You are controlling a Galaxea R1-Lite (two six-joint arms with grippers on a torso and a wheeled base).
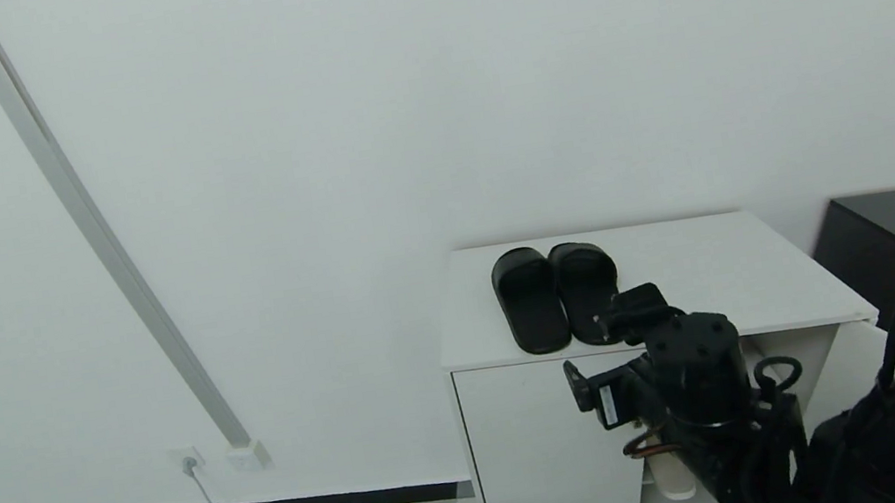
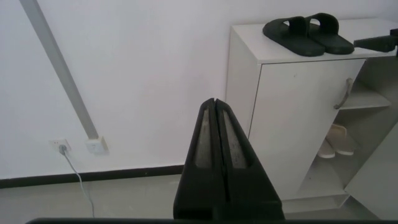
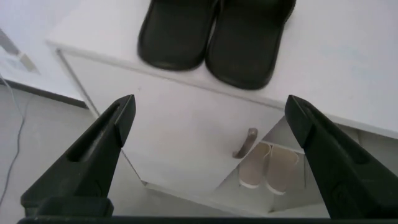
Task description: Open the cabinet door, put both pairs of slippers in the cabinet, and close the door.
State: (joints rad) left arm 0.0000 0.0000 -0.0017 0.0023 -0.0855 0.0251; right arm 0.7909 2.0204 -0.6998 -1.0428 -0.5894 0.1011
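- Tall white cabinet (image 1: 708, 275): stands against the white wall, at about 4 o'clock in the head view.
- Closed white door panel (image 1: 539, 451): covers the cabinet's 9 o'clock half. A slim metal bar handle (image 3: 245, 143) is fixed upright at its inner edge.
- 3 o'clock half of the cabinet: open, with inner shelves showing in the left wrist view.
- Pair of black rubber slide slippers (image 1: 556, 297): lies side by side, touching, on the cabinet top. It sits toward the 9 o'clock side, with the heels at the front edge.
- Pair of beige slippers (image 3: 270, 165): rests inside the open compartment on a lower shelf, just past the handle.
- Right gripper (image 1: 605, 352): hangs just in front of the cabinet's top edge, at 6 o'clock from the black pair. Its two dark fingers (image 3: 93, 149) are spread wide apart and grasp nothing.
- Left gripper (image 2: 214, 106): held well away from the cabinet, toward its 9 o'clock side. Its fingers are pressed flat together, with nothing between them.
- Grey cable duct (image 1: 100, 241): runs slantwise down the wall to a white wall socket (image 1: 188, 461) with a cord plugged in.
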